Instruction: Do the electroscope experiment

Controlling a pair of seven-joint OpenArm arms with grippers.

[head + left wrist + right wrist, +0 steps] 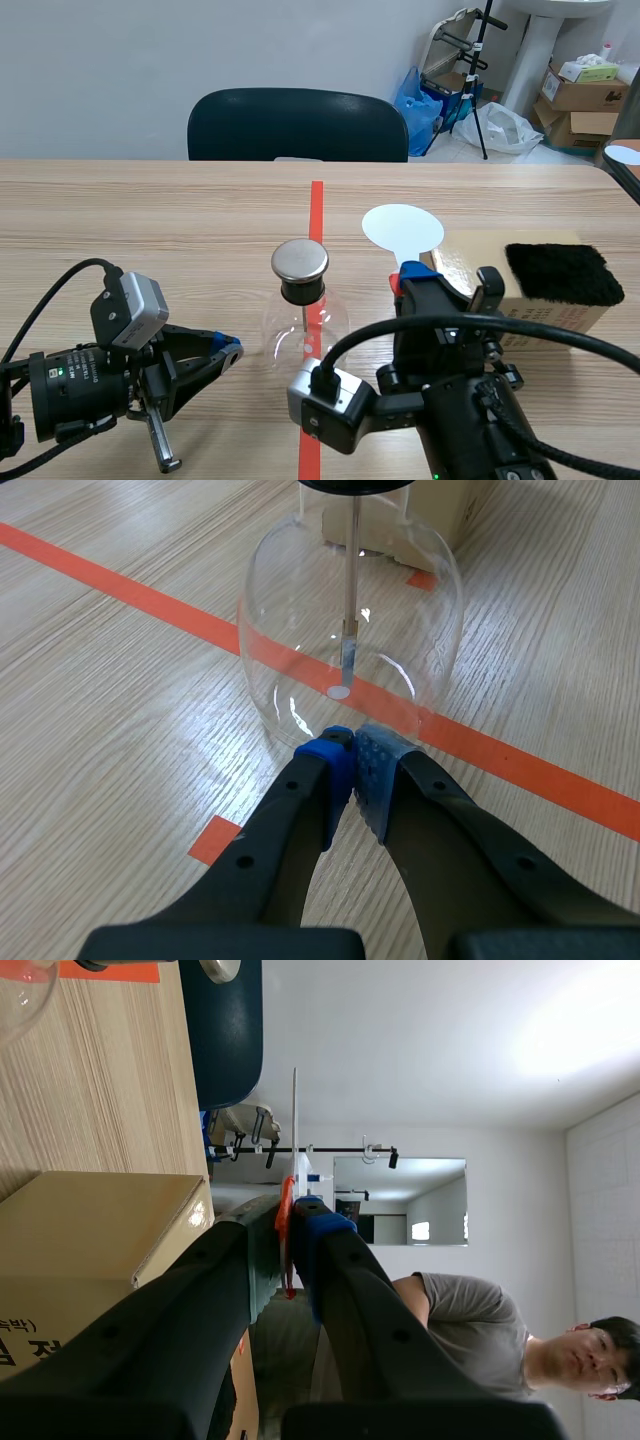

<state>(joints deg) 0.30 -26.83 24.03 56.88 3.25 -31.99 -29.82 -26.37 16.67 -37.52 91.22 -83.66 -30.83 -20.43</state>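
Electroscope flask [300, 312] stands centre frame on the tape line. Left gripper [230, 349], fingers pressed together, sits at its base, probably to steady it. Right gripper [412, 282] pinches the white paddle [402, 230] flat, right of centre, presumably ready for charging.

The left gripper lies just left of the flask [300, 325]; a cardboard box [560, 315] stands well to its right.

Quick headcount: one glass flask [301, 300] dead center, one white paddle [402, 230] just right of center, and one cardboard box [465, 262] at the right with one black fuzzy pad [562, 273] on top, all on one table [150, 230]. One dark chair [297, 124] up top. Two robot arms, lower left [90, 385] and lower right [470, 410].
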